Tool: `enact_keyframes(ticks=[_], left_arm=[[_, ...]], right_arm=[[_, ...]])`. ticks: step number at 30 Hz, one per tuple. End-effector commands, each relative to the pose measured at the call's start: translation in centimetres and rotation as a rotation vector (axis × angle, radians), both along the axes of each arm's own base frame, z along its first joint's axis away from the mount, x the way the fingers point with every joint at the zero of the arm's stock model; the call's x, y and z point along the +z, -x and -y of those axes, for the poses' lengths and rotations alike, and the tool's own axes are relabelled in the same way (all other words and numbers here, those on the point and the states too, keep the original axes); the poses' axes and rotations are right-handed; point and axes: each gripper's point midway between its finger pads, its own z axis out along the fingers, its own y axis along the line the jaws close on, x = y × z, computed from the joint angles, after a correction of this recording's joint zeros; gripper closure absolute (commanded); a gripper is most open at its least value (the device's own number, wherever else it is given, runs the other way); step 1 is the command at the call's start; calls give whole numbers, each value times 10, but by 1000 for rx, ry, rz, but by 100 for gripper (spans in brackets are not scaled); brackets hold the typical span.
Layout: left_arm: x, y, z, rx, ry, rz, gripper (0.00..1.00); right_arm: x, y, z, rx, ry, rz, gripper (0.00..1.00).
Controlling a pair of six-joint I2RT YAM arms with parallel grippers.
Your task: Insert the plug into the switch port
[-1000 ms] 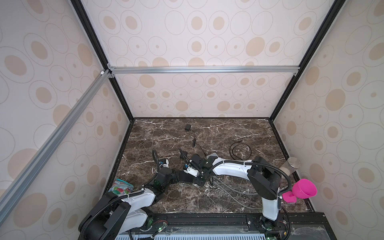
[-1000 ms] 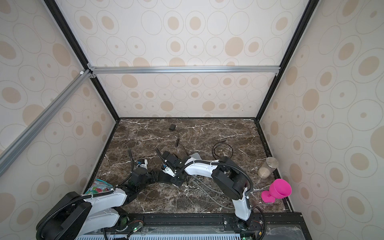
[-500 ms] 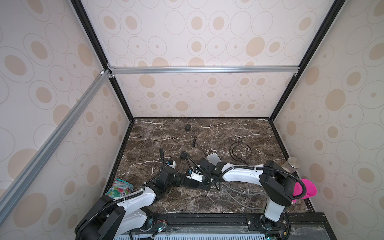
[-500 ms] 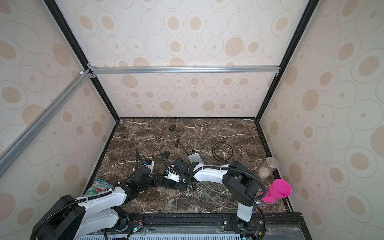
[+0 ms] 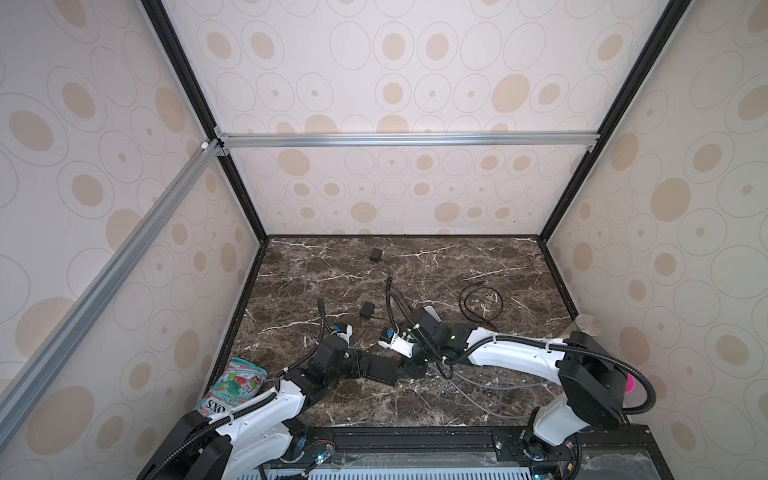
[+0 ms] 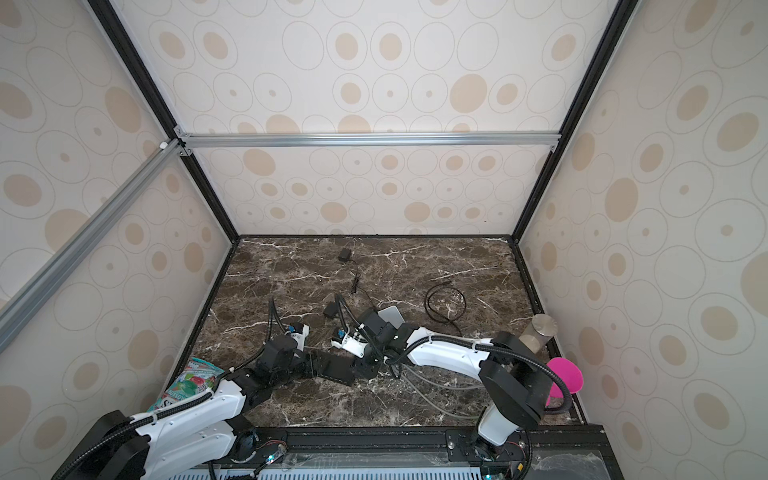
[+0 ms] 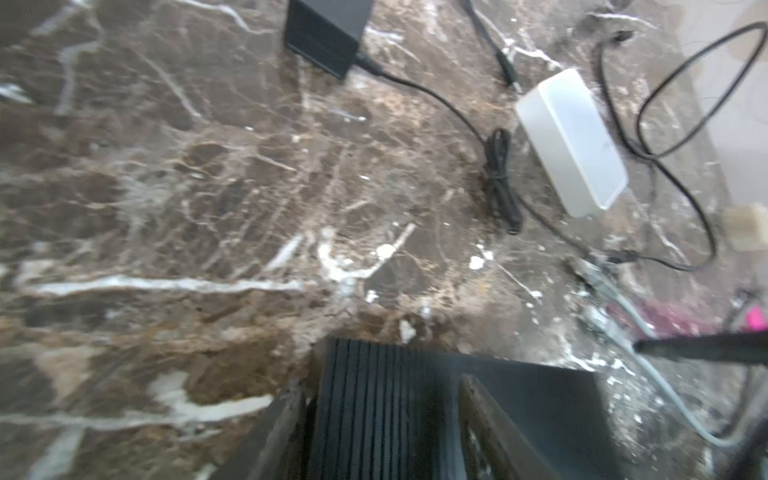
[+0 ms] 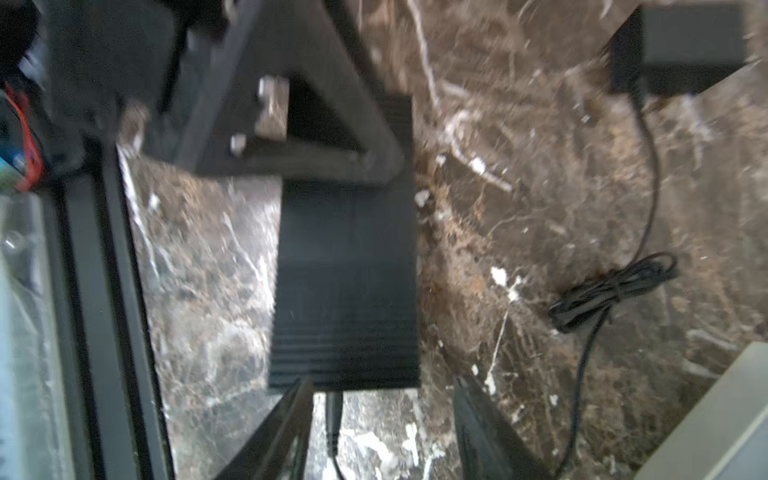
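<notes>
- The black switch (image 8: 345,270) lies toward 6 o'clock on the tabletop (image 5: 478,266), with the left claw (image 7: 382,386) open at its 9 o'clock end.
- The plug (image 8: 334,411) sits at the switch's 3 o'clock edge, apparently in its port.
- The right claw (image 8: 382,384) is spread either side of the plug, touching nothing, so the port alone seems to hold it.

Black switch (image 8: 345,282), plug (image 8: 333,417) at its edge, right gripper (image 8: 384,390) spread
</notes>
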Motion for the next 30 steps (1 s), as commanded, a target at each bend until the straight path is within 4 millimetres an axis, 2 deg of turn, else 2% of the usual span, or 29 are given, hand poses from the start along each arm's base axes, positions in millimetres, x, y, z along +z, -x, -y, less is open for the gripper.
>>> enact_keyframes(ticks=[1,5,7,11,16,20,23,30], left_arm=[[1,9,5,-24,33,-21,42],[6,11,3,-14,53,-8,41],[10,12,3,-13,65,1,41],[19,13,3,-9,91,19,39],[39,7,5,-9,109,63,31],[59,-20,7,-15,4,104,29],[59,-50,9,-40,-98,65,29],[49,-125,9,-56,-303,18,28]], right_arm=[[28,1,-10,-62,-135,-73,40],[44,-1,-2,-217,-222,-119,39],[48,-8,10,-341,-226,-138,39],[48,-9,32,-487,-162,-188,39],[48,3,52,-579,-167,-244,39],[55,12,72,-623,-204,-239,39],[56,21,90,-645,-222,-225,39],[29,32,131,-699,-154,-161,39]])
